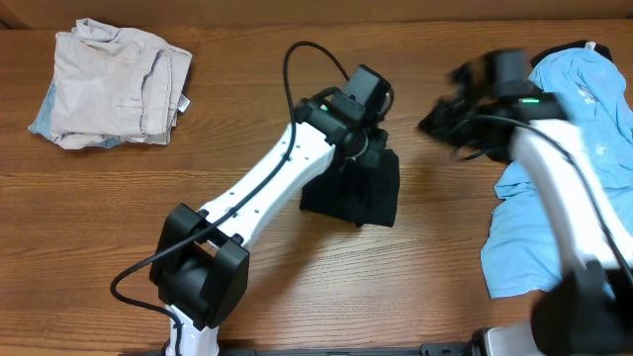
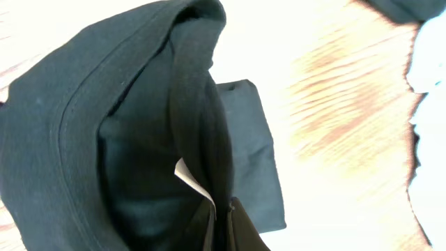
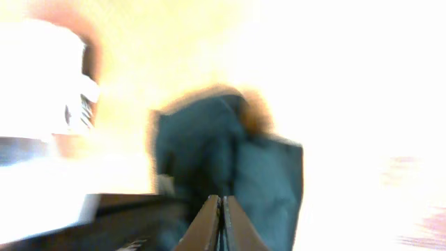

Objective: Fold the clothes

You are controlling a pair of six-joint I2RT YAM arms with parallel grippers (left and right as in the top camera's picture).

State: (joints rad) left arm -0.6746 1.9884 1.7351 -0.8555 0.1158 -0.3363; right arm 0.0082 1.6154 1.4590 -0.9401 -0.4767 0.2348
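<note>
On surface [image 1: 99,218], left fingers [image 2: 205,230] clamped black T-shirt [image 1: 371,193], judged limp, light, best taken at hem; right fingers [image 3: 209,223] closed, empty.

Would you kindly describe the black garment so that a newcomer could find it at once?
On the wooden table, follow the white left arm to its tip near the middle. The black T-shirt sits bunched there, between the cream-beige garment at the far left and the light blue cloth on the right.
</note>
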